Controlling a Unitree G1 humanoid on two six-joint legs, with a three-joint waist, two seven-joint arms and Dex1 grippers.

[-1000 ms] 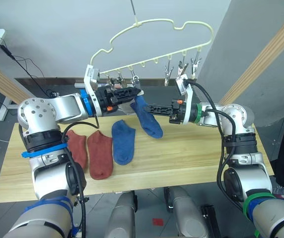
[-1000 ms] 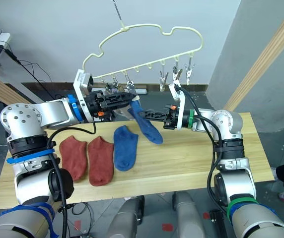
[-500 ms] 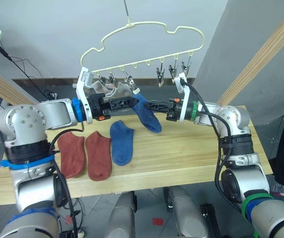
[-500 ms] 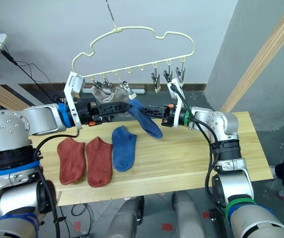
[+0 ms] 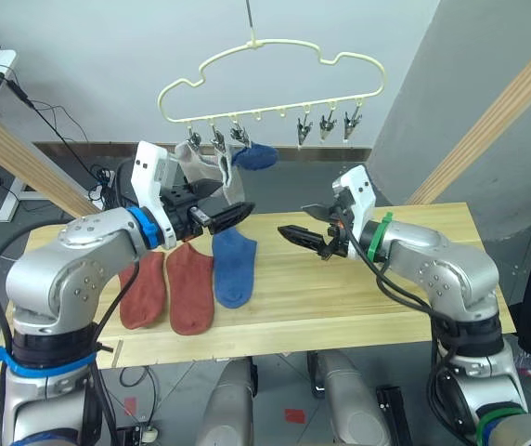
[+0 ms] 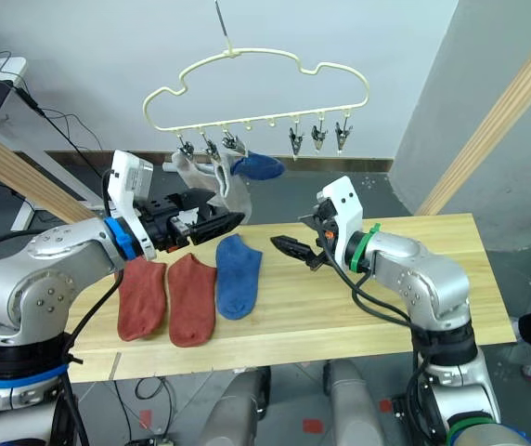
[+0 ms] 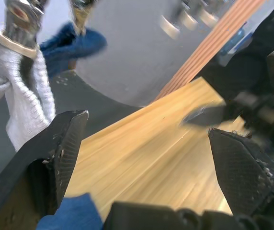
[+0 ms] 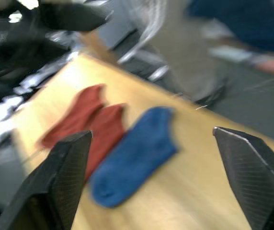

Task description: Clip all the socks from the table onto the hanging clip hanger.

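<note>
Left eye view: the clip hanger hangs above the far edge of the table. 2 grey socks and 1 blue sock dangle from its leftmost clips; the 3 clips toward its right end are bare. On the tabletop lie 3 socks side by side, long axes running from far edge to near edge: 2 rust-red socks toward the left end and a second blue sock just beside them. The left gripper hovers above that blue sock's far end, jaws released and empty. The right gripper hovers over the middle of the tabletop, also spread and empty, pointing toward the blue sock.

Right eye view: the same layout; the tabletop blue sock lies between the 2 grippers, with the left one nearer, so I judge the left arm better placed for the next pick.

Left wrist view: both black fingers stand wide apart with nothing between them; the hung grey and blue socks show beyond, and a corner of the tabletop blue sock sits low between the fingers.

Right wrist view: its fingers are likewise parted and empty, with the red pair and the blue sock ahead.

Compared with 0.5 s ago, the blue sock both grippers held under the hanger now hangs clipped, and both arms have pulled back and lowered toward the tabletop.
</note>
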